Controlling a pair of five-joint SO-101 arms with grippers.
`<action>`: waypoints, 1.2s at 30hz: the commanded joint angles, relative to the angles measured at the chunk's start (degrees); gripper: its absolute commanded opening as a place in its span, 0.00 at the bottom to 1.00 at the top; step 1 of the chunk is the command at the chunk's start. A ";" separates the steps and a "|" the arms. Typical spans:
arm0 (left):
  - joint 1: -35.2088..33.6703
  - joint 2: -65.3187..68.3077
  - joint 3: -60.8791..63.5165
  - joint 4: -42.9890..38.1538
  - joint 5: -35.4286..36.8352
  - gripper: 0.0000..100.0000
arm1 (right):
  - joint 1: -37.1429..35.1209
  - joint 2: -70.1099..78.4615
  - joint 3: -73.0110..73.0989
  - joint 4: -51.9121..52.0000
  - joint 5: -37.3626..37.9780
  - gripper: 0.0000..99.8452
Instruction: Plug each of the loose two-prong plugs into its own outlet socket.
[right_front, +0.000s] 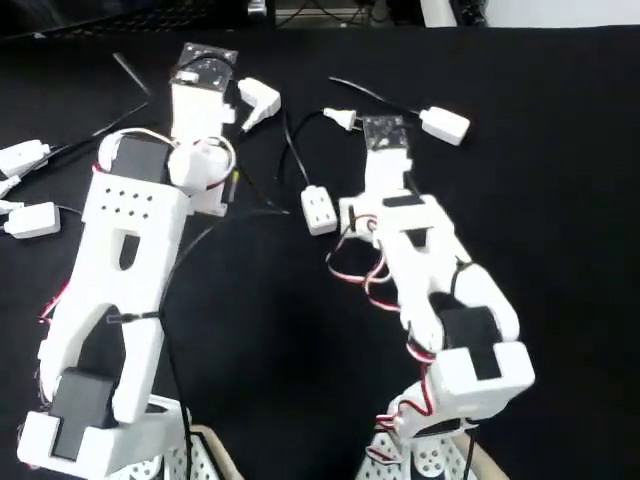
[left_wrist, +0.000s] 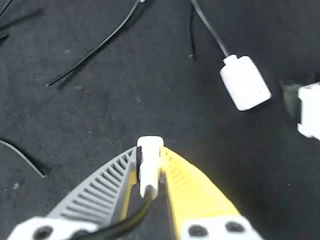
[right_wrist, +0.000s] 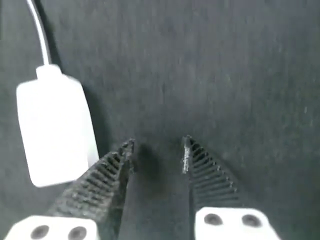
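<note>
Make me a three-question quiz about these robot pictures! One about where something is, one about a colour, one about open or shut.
1. Where is the small white plug?
A) on a chair
B) between the left gripper's fingers
C) in a cup

2. What colour is the table?
A) black
B) red
C) green

3. The right gripper's fingers are:
A) shut on a plug
B) shut on a cable
C) open

Answers: 1 B, the grey and yellow fingers pinch it; 2 A, black all around the arms; 3 C, a gap shows between them, nothing inside.
</note>
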 joint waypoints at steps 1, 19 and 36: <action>0.84 -0.44 0.40 0.35 -0.35 0.03 | -0.79 1.89 -6.46 -0.26 -0.44 0.15; -4.97 -0.88 6.99 -8.26 -0.18 0.03 | -13.63 9.89 -19.12 17.49 -0.35 0.15; -1.54 -0.44 8.13 -16.18 6.07 0.03 | -2.55 10.42 -29.14 22.95 4.92 0.15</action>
